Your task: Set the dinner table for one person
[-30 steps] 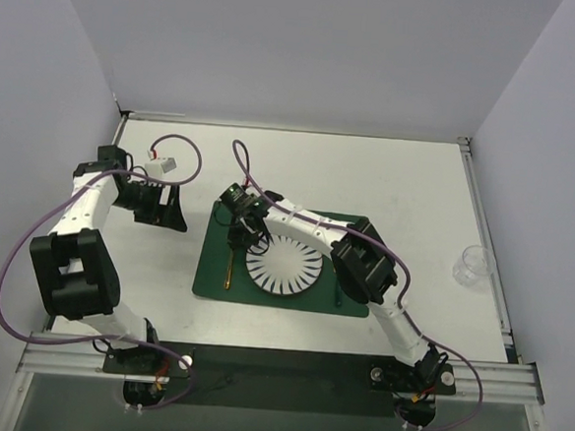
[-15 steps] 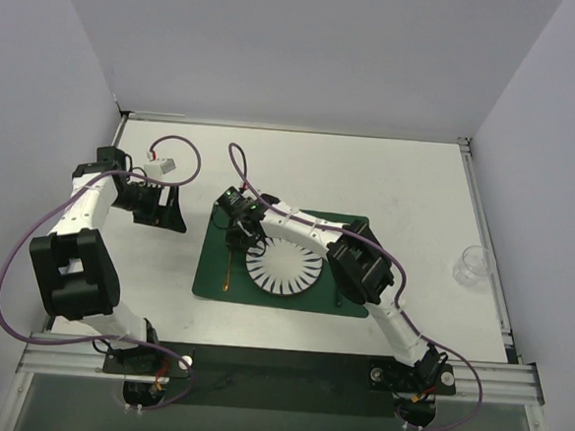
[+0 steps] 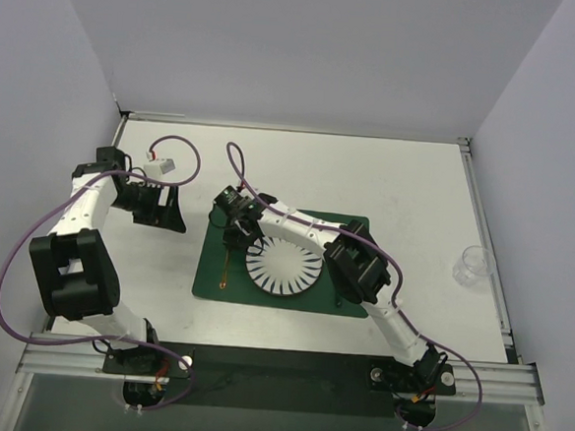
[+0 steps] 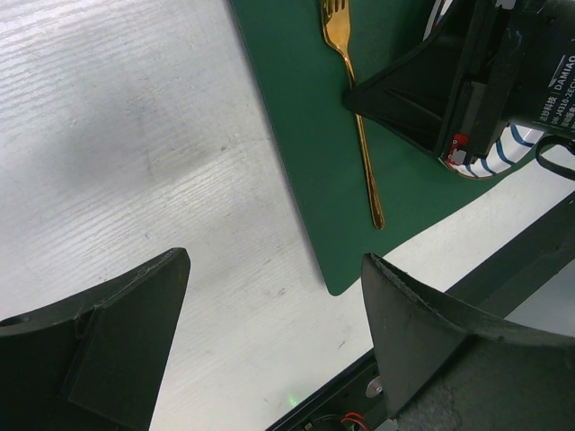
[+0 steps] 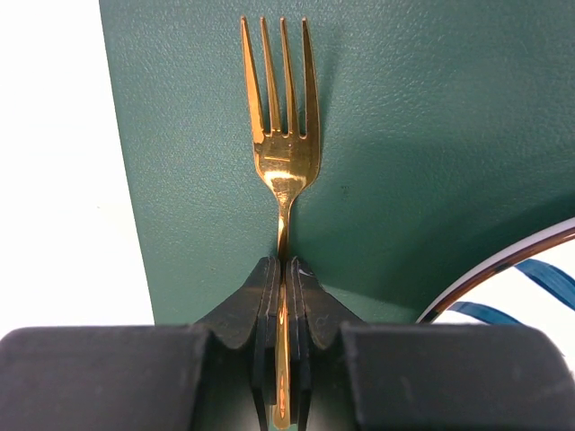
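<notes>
R gripper (image 5: 284, 269) pinched shut on fork (image 5: 283, 135) neck; fork lies at left edge of mat (image 5: 404, 135), beside plate (image 3: 284, 265), mid table (image 3: 389, 173). L gripper (image 4: 276, 260) wide open, empty, near table's left edge. Fork prob light, stiff, slick metal; grip thin handle just below tines.

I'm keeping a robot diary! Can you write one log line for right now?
right gripper: shut on fork | fork: on mat beside plate | left gripper: open, empty
</notes>
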